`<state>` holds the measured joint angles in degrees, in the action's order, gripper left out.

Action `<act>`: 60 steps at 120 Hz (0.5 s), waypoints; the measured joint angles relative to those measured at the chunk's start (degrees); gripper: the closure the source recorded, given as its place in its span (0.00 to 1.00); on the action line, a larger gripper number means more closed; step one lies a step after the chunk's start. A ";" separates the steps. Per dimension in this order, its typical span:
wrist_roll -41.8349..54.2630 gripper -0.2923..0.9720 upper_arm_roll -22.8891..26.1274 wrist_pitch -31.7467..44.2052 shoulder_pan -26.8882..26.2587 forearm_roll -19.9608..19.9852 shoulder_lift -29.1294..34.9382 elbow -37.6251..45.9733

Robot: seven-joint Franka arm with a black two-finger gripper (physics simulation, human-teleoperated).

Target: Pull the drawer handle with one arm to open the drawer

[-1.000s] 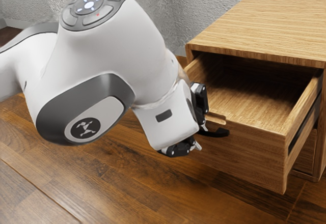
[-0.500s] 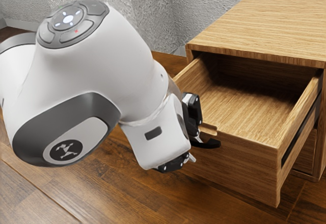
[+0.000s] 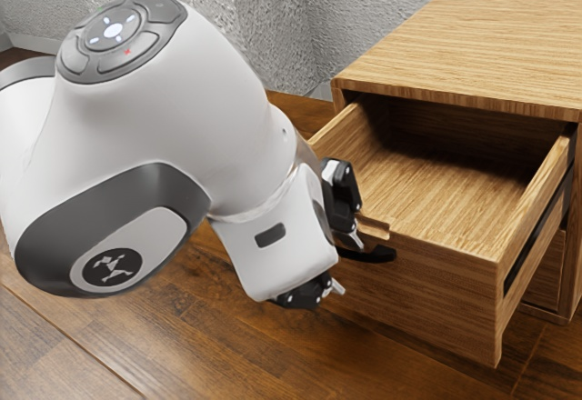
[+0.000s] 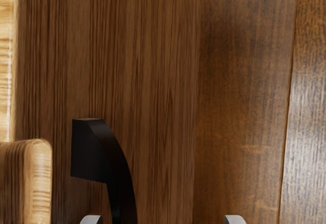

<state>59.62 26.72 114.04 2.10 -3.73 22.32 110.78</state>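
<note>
1. Arm (image 3: 155, 145): white and grey, bulky in the foreground, coming in from the exterior view's left and reaching toward its right.

2. Claw (image 3: 353, 223): black, at the end of the arm, set right at the drawer's front edge. Whether it is spread or pinching the handle cannot be told from either view.

3. Handle (image 3: 375, 227): a short black bar sticking out of the drawer front, directly at the claw. Its long axis appears to run along the drawer front. In the wrist view a curved black piece, judged to be this handle, sits close under the hand.

4. Drawer (image 3: 455, 273): pale wood, top slot of the cabinet, slid well out toward the arm, with its bare inner floor showing. Judged largely open already. Any further pull has to run straight away from the cabinet, along the drawer's slide and square to the handle's long axis. A sideways drag risks jamming the drawer or slipping off the bar.

5. Cabinet (image 3: 473, 45): a box of matching pale wood, standing at the exterior view's right, behind and around the drawer.

6. Floor (image 3: 182, 355): dark wooden planks under arm and cabinet.

7. Wall (image 3: 346, 0): grey, rough-textured, farthest back.
</note>
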 joint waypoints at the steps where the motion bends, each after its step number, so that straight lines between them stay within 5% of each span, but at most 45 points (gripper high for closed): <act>1: -0.01 0.57 0.00 -0.01 0.00 0.00 0.04 -0.01; 20: -0.13 0.56 -0.23 -0.50 -0.04 -0.07 0.45 -2.30; 44: -1.99 0.36 -2.91 -5.44 3.45 -0.33 -1.35 -14.93; 60: -6.75 0.30 -3.18 -12.06 10.06 -0.51 -11.56 -25.61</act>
<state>52.88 23.54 101.98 12.15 -4.24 10.75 85.17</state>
